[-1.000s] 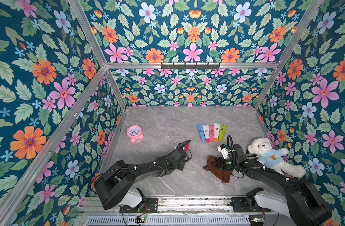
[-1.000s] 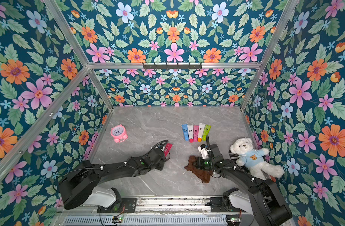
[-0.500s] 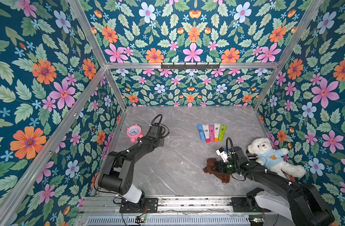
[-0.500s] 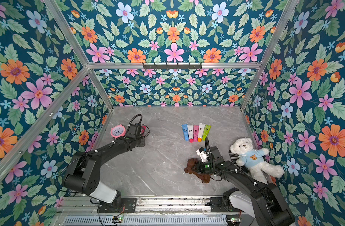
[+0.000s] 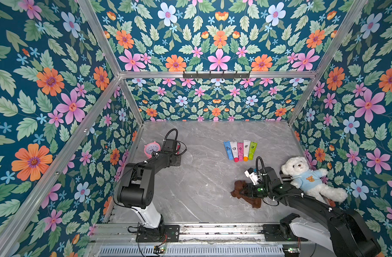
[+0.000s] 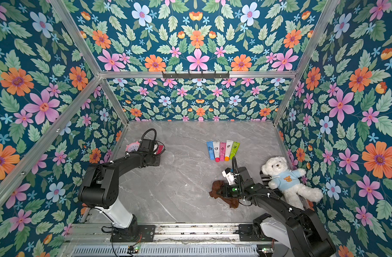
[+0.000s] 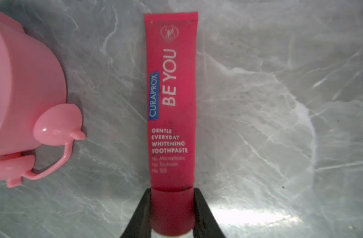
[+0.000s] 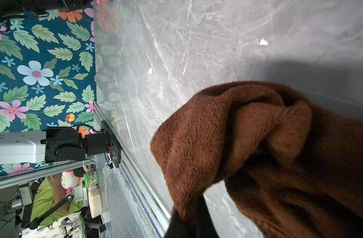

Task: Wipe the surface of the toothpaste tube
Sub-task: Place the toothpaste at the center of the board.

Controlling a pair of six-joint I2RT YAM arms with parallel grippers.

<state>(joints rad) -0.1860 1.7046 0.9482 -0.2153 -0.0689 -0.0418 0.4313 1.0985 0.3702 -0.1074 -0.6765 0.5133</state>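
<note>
Left end effector (image 7: 173, 206): two black fingers clamped on either side of the cap of a red plastic toothpaste tube (image 7: 171, 99). The tube lies flat-side up with its white lettering legible and the crimped end pointing away from the wrist. I cannot tell whether it rests on the grey marble-patterned surface (image 5: 201, 178) or sits just above it.

Just beside the tube, apart from it, is a pink plastic alarm clock (image 7: 22, 99); the wrist frame cuts off most of it.

In both top views this arm reaches to the far left part of the surface. Its wrist and cable loop cover nearly all of the tube, and only a red sliver (image 6: 160, 149) shows past the wrist. The clock (image 5: 151, 148) is partly masked too.

Right end effector (image 8: 189, 218): closed on a bunched brown knitted cloth (image 8: 258, 154). The fingertips are buried in the folds, so the pinch point is hard to see. The cloth (image 5: 246, 193) trails onto the surface at near right, well apart from the tube.

Between the two arms, toward the back, is a row of five small coloured tubes (image 5: 240, 150), lying side by side and touching. A white plush teddy bear in a pale blue jumper (image 5: 306, 175) lies along the right wall, just beside the right arm.
</note>
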